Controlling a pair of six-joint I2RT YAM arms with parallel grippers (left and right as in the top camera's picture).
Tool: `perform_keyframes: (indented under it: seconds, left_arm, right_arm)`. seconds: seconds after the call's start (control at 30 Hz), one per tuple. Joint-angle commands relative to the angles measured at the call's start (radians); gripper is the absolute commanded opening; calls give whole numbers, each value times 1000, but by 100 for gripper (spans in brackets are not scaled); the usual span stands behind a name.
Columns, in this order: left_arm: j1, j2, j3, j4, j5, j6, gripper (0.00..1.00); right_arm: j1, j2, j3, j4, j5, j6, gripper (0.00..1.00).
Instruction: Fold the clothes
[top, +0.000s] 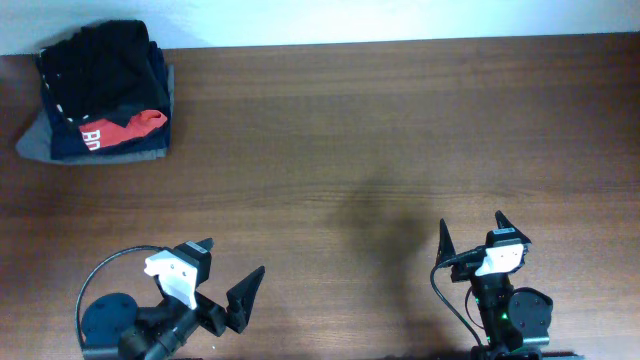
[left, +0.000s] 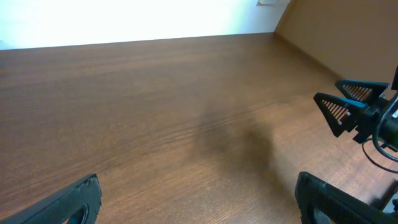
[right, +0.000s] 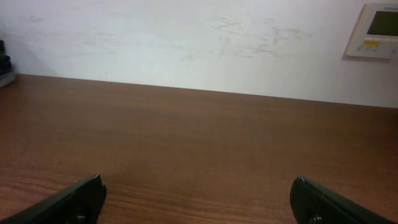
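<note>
At 10 o'clock in the overhead view we see the large black soft-fabric garment (top: 98, 58) lying bunched on top of a stack at the far left corner of the brown wood-grain table (top: 380, 120). Under it lie a folded dark navy garment, a folded red garment with white block letters (top: 72, 142) and a folded grey garment (top: 35, 142).

At 7 o'clock the left gripper (top: 232, 258) has its 2 black fingers spread wide and holds nothing, well apart from the stack. At 5 o'clock the right gripper (top: 472, 224) also has its 2 fingers parted and empty.

Both wrist views show bare wood between the fingers. In the right wrist view, a white wall panel with a small screen (right: 378, 30) sits at 1 o'clock.
</note>
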Motion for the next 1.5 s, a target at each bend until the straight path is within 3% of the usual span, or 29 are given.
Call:
perform_keyframes:
  seconds: [0.0, 0.73, 0.93, 1.33, 1.47]
  left_arm:
    - [-4, -10, -6, 5, 0, -3, 99]
    - [-4, -35, -6, -9, 29, 0, 99]
    - [-5, -111, -54, -16, -113, 27, 99]
    - [-29, -262, -360, 426, -171, -9, 99]
    - [-41, -309, -436, 505, -303, -129, 99]
  right_arm:
    - [-6, -11, -5, -8, 20, 5, 99]
    - [-6, -11, -5, -8, 20, 5, 99]
    - [-6, -11, -5, -8, 20, 5, 99]
    - [-6, -11, -5, -8, 20, 5, 99]
    - [-6, -11, -5, -8, 20, 5, 99]
